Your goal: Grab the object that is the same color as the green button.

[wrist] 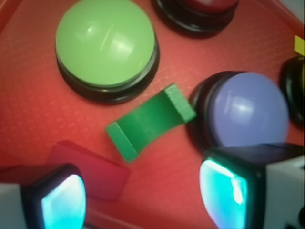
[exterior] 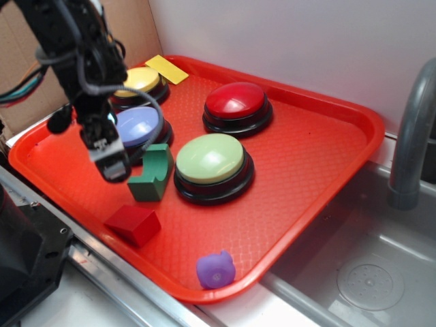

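Gripper (exterior: 112, 163) hovers over the red tray (exterior: 320, 157), jaws spread apart and holding nothing, both fingertips (wrist: 224, 191) visible at the bottom of the wrist view. Dark green arch block (wrist: 150, 121) lies on the tray between the green button (exterior: 210, 159) and blue button (exterior: 138, 126), just beside both, cutout facing up. Gripper sits left of the block in the exterior view, probably above it, height hard to judge. Red wedge block (exterior: 134, 223) and purple toy (exterior: 216, 269) lie nearer the tray's front edge.
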Controlling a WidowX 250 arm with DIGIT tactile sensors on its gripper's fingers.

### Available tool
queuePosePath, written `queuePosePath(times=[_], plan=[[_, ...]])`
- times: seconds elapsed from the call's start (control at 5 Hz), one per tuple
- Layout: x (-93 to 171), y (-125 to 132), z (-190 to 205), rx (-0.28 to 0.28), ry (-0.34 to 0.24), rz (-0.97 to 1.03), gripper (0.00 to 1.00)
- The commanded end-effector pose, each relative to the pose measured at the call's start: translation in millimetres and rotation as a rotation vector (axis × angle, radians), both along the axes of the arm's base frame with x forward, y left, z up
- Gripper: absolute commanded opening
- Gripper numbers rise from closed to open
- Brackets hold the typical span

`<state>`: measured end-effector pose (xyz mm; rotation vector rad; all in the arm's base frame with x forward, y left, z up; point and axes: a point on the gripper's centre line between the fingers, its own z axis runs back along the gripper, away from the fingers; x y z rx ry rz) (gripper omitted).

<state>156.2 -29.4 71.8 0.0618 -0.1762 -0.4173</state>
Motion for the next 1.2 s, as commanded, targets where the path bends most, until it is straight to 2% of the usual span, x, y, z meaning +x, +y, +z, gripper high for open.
queuePosePath(times=[0.0, 0.2, 0.8, 1.0], plan=[[7, -13, -19, -0.003, -0.016, 0.024, 1.0], [16, -16, -18, 0.0, -0.03, 0.047, 1.0], [25, -11, -35, -0.02, 0.012, 0.1, 1.0], [24, -7, -37, -0.033, 0.014, 0.129, 0.0]])
